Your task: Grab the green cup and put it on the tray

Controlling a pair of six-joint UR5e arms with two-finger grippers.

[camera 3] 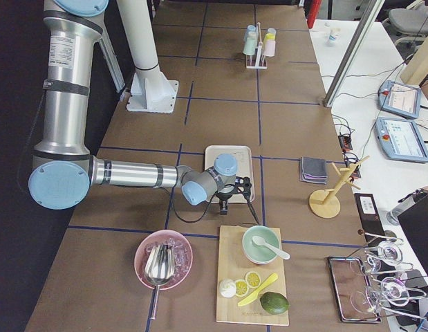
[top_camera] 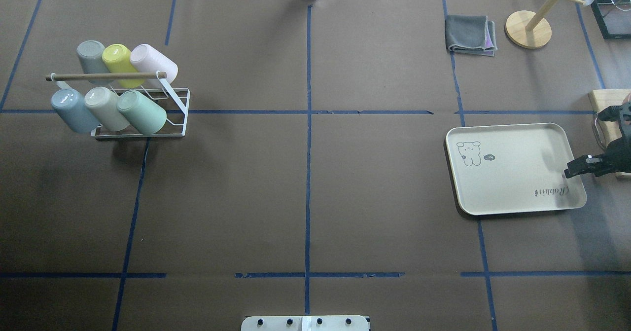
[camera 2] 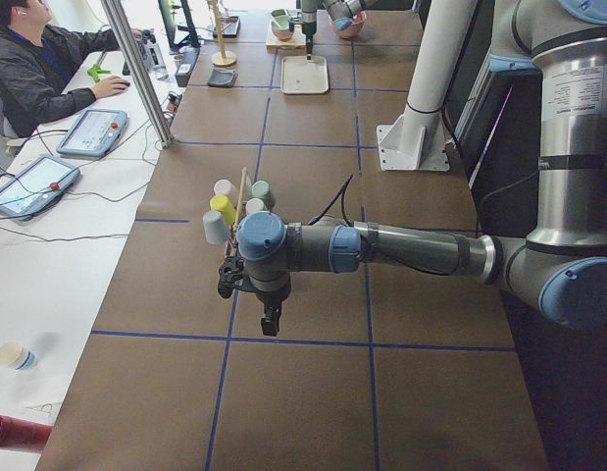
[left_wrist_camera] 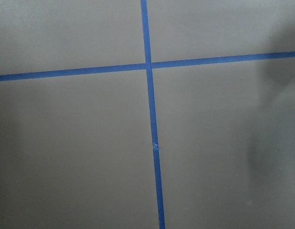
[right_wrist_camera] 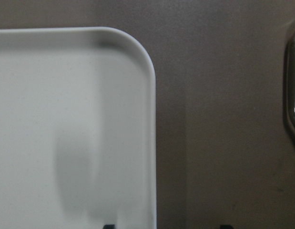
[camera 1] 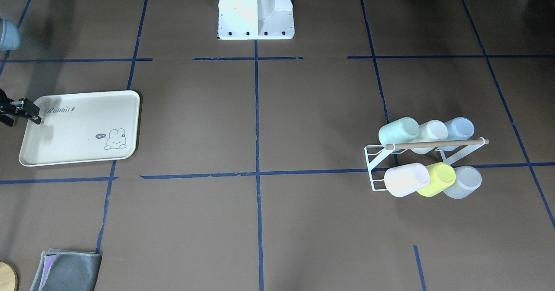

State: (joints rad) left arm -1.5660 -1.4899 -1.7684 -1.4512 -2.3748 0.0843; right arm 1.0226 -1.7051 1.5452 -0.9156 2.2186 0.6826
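The pale mint-green cup (camera 1: 399, 130) lies tilted on a white wire rack (camera 1: 373, 169) among several other cups; it also shows in the overhead view (top_camera: 144, 112). The cream "Rabbit" tray (camera 1: 73, 143) lies flat and empty at the other end of the table (top_camera: 512, 193). My right gripper (top_camera: 572, 169) hangs over the tray's outer edge; in the right wrist view its tips stand wide apart, open and empty. My left gripper (camera 2: 269, 316) shows only in the exterior left view, above bare table short of the rack; it is open.
A yellow-green cup (top_camera: 117, 57), a pale blue cup (top_camera: 71, 110) and others share the rack. A folded grey cloth (top_camera: 470, 35), a wooden stand (top_camera: 528, 25) and a cutting board (top_camera: 605, 105) lie near the tray. The robot base (camera 1: 256, 9) stands mid-table.
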